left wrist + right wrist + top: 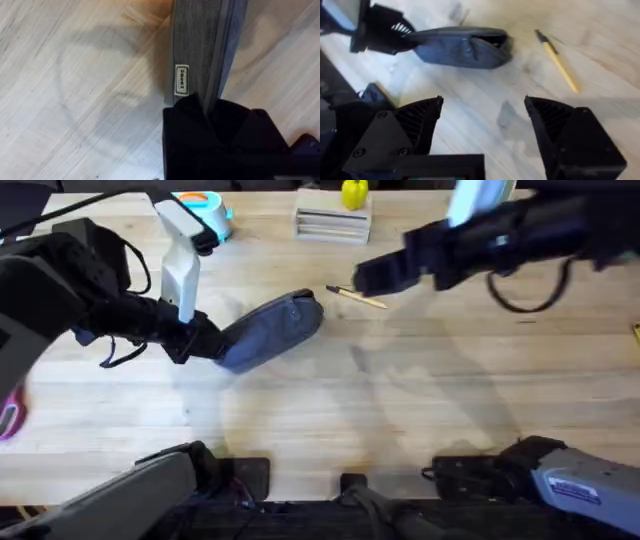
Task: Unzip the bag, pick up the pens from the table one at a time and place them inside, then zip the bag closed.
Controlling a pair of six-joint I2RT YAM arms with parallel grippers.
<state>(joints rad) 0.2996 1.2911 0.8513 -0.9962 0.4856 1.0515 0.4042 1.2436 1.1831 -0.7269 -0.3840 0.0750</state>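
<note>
With the left gripper (pixel 205 340) clamped on one end of the blue-grey pencil pouch (pixel 275 328), whose far end gapes unzipped, the right gripper (pixel 482 120) hovers spread wide near the yellow pen (pixel 557 61), not yet picked up, zipping remaining.

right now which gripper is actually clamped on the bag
The left gripper: it pinches one end of the bag. The right gripper is open above the table, holding nothing.

Bare light wooden worktop (pixel 400 390) open all around the thin yellow pen (pixel 362 298), blue-grey fabric pouch (pixel 275 328) lying just beside its dark tip
</note>
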